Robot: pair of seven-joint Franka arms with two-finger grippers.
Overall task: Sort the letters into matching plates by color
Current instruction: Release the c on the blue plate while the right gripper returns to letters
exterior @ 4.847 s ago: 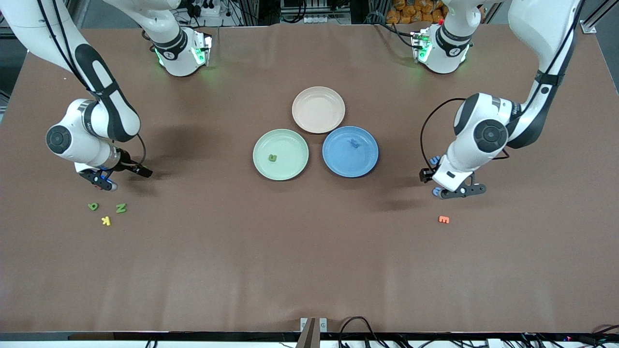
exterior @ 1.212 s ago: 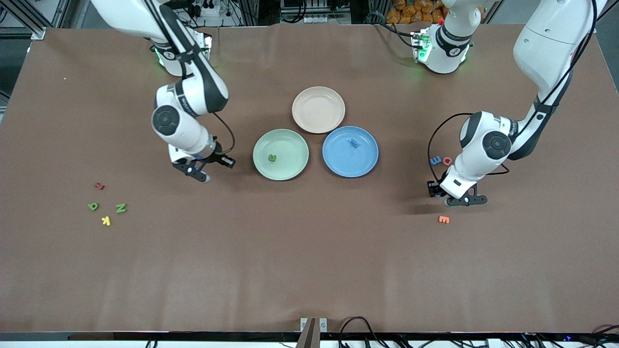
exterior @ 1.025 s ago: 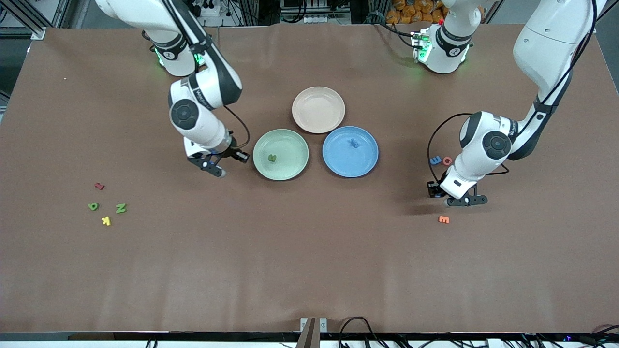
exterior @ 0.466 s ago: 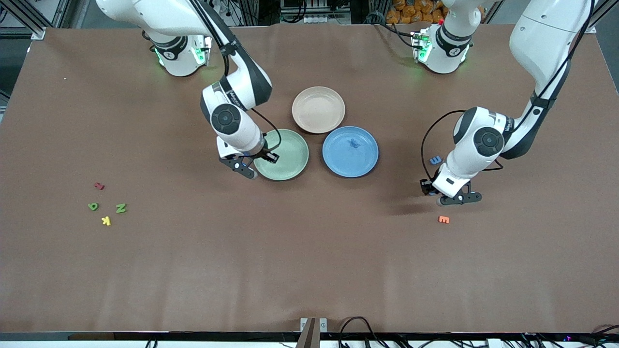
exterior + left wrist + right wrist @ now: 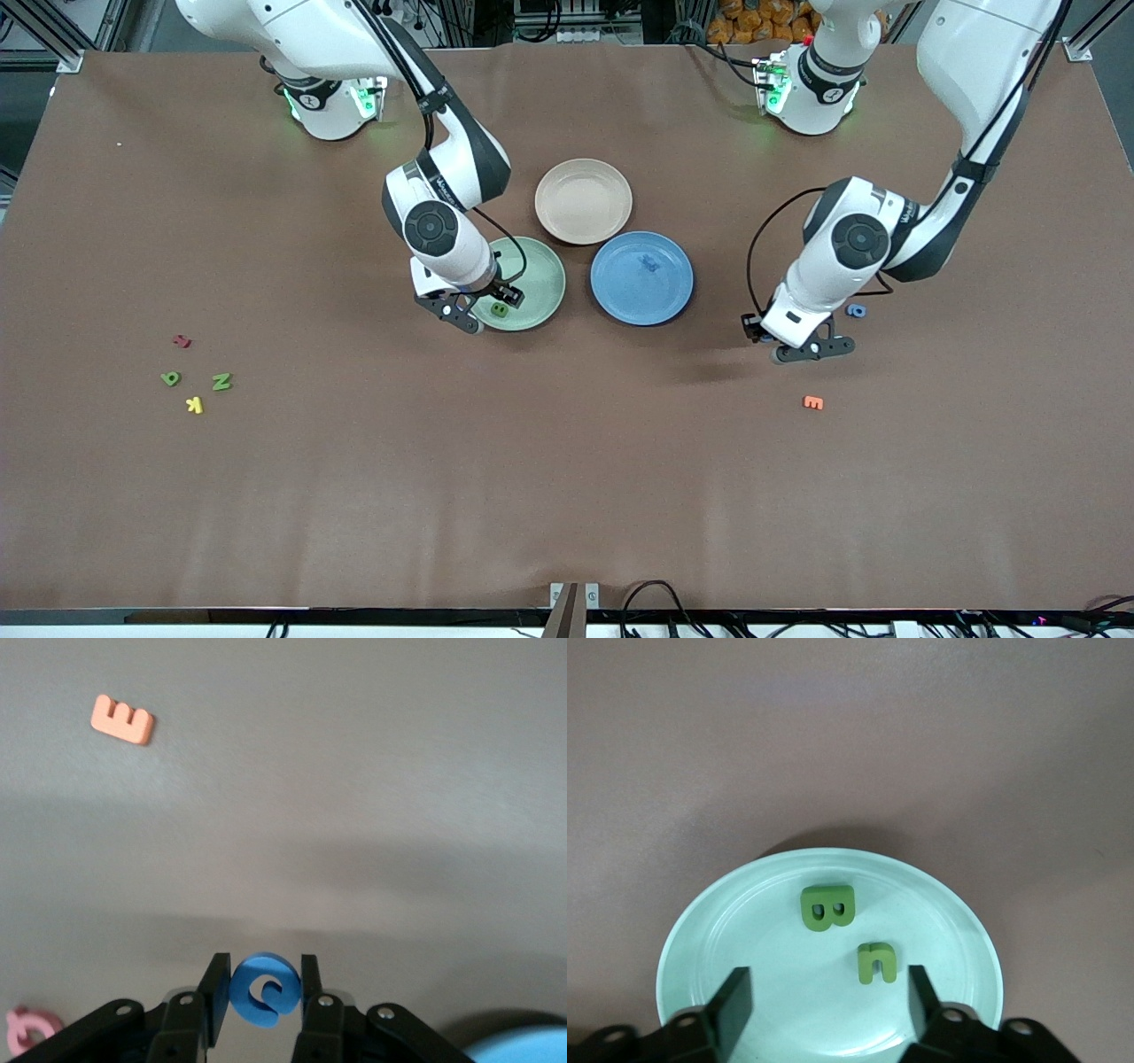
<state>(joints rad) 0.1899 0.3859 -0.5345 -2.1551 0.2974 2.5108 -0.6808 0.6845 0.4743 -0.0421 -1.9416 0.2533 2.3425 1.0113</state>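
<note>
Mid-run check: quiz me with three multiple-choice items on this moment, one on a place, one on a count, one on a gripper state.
1. The right gripper is over:
A. green plate
B. blue plate
C. bare table

2. Green letters in the green plate:
A. none
B. one
C. two

3. The left gripper is:
A. open, empty
B. shut on the blue letter
C. shut on an orange letter

Answers:
1 A, the right wrist view shows the plate beneath the open fingers.
2 C, a B and another letter.
3 B, the fingers pinch it.

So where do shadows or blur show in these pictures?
Front view: soft arm shadows on the table near both grippers. Left wrist view: a broad shadow band above the blue letter. Right wrist view: a dark shadow at the green plate rim; letters sharp.
</note>
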